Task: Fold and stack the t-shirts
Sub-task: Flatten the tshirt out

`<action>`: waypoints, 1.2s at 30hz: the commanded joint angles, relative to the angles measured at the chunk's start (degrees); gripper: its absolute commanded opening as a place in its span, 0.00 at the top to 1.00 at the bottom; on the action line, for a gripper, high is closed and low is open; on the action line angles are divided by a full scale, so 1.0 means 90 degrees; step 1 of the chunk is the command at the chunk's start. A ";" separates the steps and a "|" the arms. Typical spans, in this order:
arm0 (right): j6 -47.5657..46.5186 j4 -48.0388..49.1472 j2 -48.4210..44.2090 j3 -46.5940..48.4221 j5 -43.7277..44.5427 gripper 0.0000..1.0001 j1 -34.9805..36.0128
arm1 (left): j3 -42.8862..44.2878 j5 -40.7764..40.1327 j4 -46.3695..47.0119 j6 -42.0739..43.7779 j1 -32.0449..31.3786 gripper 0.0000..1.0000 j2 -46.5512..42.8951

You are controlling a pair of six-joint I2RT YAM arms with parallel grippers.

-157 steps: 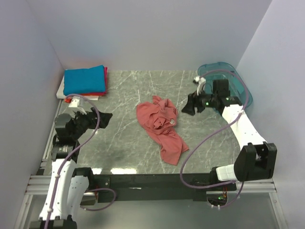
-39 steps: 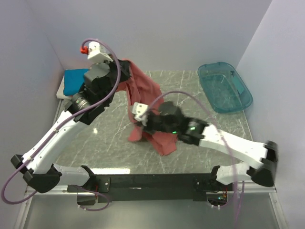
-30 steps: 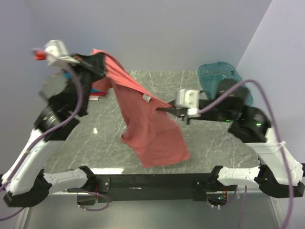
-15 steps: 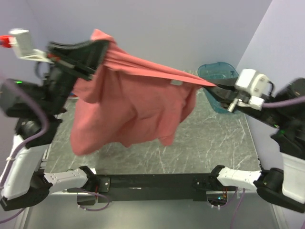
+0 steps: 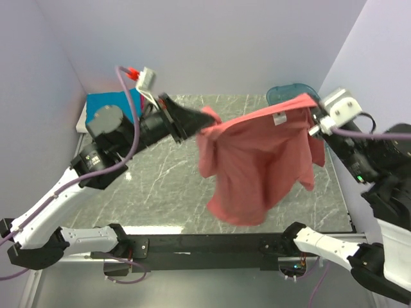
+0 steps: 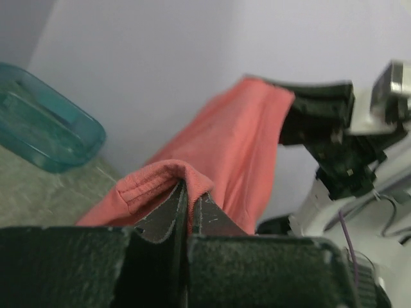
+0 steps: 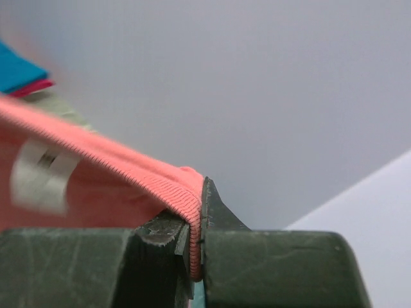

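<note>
Well, the grey-green marbled desk spreads below my arms. The large salmon-pink cloth t-shirt hangs in the air over its right half, stretched by its top edge between both arms. Its body droops in loose folds toward the near edge, and I cannot tell whether the lowest fold touches the desk. Behind the shirt's right corner, the translucent teal plastic bin peeks out at the far right. In the far left corner lies the folded bright blue t-shirt, and my right wrist view shows a folded red t-shirt just under it. My left pincer is clamped on the pink shirt's stitched hem, and my right pincer is clamped on its ribbed edge. A small white label sits just under that top edge, near the right pincer.
</note>
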 commanded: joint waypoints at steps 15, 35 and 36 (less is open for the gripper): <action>0.0943 0.2106 0.5752 0.1883 -0.1414 1.00 -0.0300 | -0.5459 -0.4632 -0.1300 -0.4043 -0.0488 1.00 -0.3827; 0.1277 -0.0186 0.5279 -0.0504 -0.4000 0.37 -0.1564 | -0.6213 -0.4345 0.0035 -0.0409 -0.0400 0.04 -0.4250; 0.1247 -0.0294 0.5103 -0.0856 -0.4264 0.38 -0.1732 | -0.5913 -0.4110 0.0027 -0.0171 -0.0342 0.04 -0.3716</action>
